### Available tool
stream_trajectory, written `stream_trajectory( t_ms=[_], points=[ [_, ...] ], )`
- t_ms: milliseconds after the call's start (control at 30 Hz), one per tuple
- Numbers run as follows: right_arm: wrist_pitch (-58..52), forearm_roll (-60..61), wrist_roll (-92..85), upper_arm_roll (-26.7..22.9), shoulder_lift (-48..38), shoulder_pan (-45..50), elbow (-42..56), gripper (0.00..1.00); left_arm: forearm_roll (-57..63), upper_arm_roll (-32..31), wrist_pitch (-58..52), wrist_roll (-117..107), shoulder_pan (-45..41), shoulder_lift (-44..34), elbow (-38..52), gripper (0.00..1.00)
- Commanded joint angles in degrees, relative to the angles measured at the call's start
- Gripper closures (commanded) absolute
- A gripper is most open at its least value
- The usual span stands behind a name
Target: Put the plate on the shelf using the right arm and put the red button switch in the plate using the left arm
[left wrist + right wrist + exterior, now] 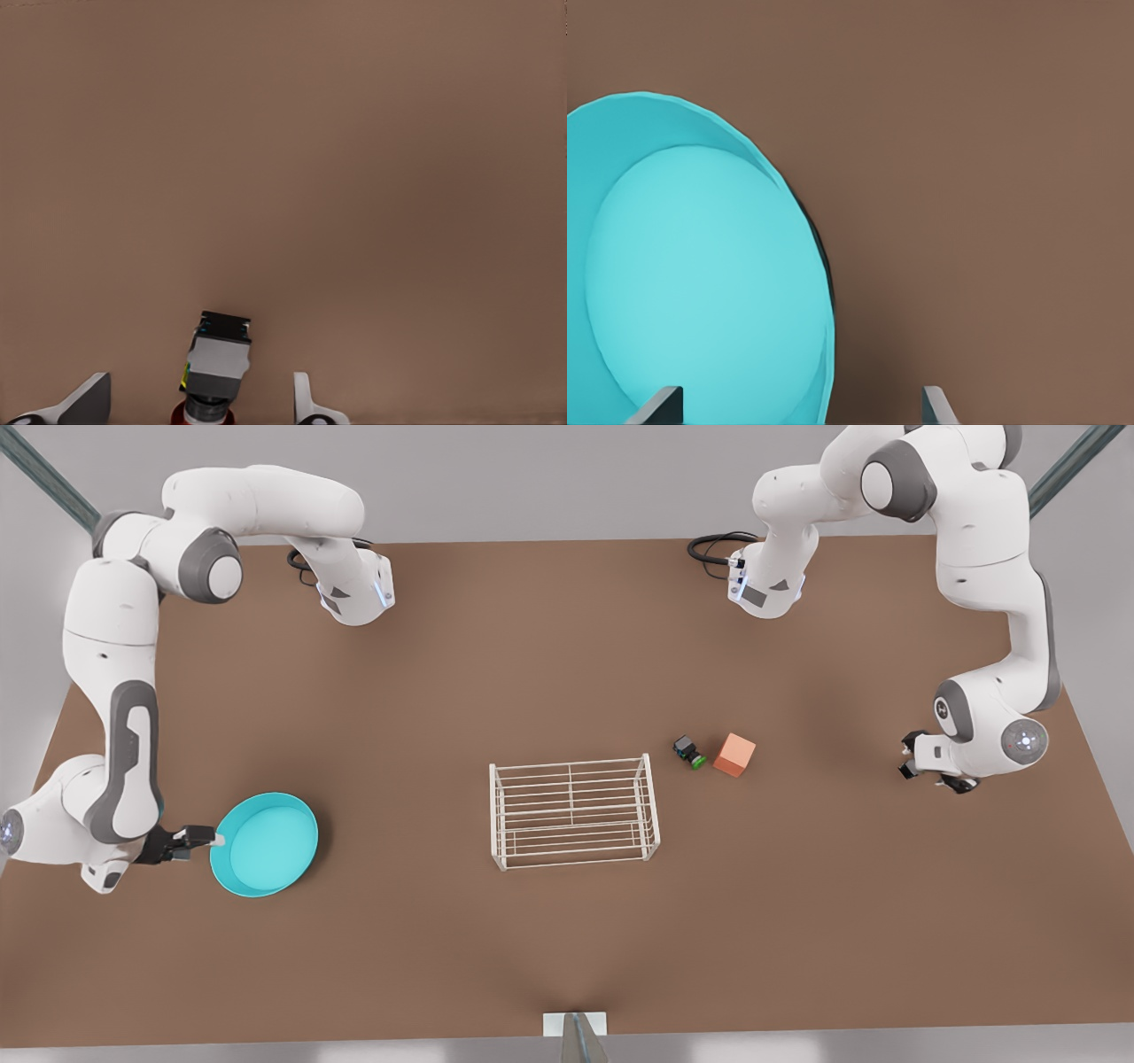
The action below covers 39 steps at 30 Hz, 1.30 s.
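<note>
The teal plate (266,844) lies flat on the table at the front view's left. My right gripper (197,838) is open at the plate's rim; in the right wrist view the plate (700,292) has its rim between the gripper's (796,400) spread fingers. The white wire shelf (574,810) stands at the table's middle with nothing on it. At the front view's right, my left gripper (926,763) is low over the table. In the left wrist view the red button switch (215,365) lies between the open left gripper's (199,388) fingers, untouched.
A black switch with a green cap (689,753) and an orange cube (734,754) lie just right of the shelf in the front view. The brown table (567,957) has bare room in front of and behind the shelf.
</note>
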Motion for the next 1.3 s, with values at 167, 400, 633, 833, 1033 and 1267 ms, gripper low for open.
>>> stream_trajectory(
  t_ms=[167, 400, 633, 833, 1033, 1267],
  points=[
    [2.9, 0.5, -14.1, 0.1, 2.2, 0.1, -0.1, 0.00, 0.3, 0.0, 0.9, 9.0, -0.1, 1.1, 0.1, 0.00],
    [3.1, 0.7, -13.9, 0.2, 2.2, 0.1, -2.4, 0.00, 0.3, 0.0, 3.3, 9.1, 0.3, 2.3, 0.1, 0.00],
    [2.7, 0.7, -13.6, 0.4, 1.6, 0.1, -3.3, 0.26, 0.3, 0.0, 6.6, 9.0, 0.3, 3.9, 0.1, 0.00],
    [2.3, 0.6, -14.1, 0.4, 1.4, 0.1, -3.3, 0.58, 0.3, 0.0, 8.1, 9.1, 0.8, 4.4, -0.6, 0.00],
    [-0.3, 0.3, -14.3, 0.4, -0.3, 0.2, -3.2, 0.79, 0.3, 0.0, 8.2, 9.1, 1.2, 4.4, -1.7, 0.00],
    [-8.6, 2.2, -13.6, 7.6, -8.5, 0.5, -2.7, 0.79, 0.3, 0.0, 7.9, 9.3, 1.0, 5.2, -1.6, 0.00]
  ],
)
